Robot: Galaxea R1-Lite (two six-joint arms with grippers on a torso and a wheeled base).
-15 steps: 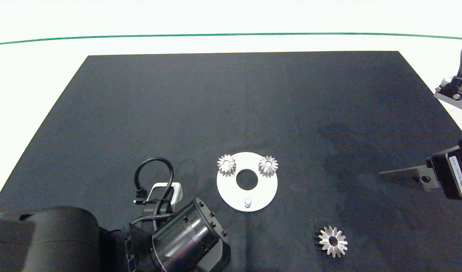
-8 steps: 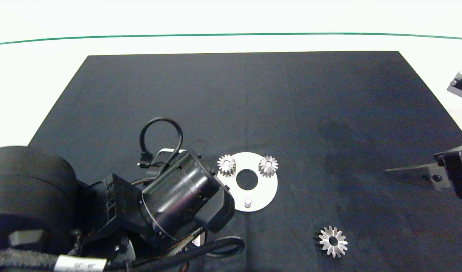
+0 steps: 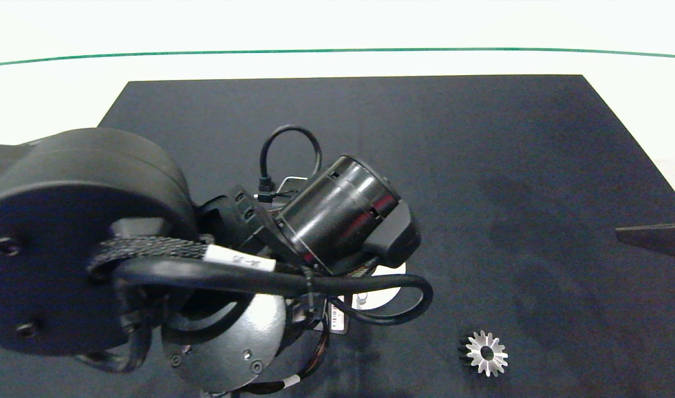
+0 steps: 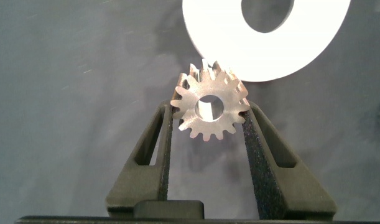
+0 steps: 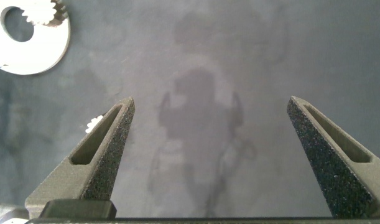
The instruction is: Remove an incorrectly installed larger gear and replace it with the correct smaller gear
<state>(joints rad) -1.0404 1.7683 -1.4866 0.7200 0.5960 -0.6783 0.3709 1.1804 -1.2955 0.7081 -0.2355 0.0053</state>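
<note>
While the left claw (image 4: 209,121) pinches the smaller gear (image 4: 209,109) just beside the white disc (image 4: 264,37), the right claw (image 5: 209,134) hangs wide open, empty, well apart from that disc.

Showing no readable text anywhere: only a white tag (image 3: 240,258) on the left arm's cable and a barcode sticker (image 3: 337,318) beneath it, both carrying print too small to make out.
</note>
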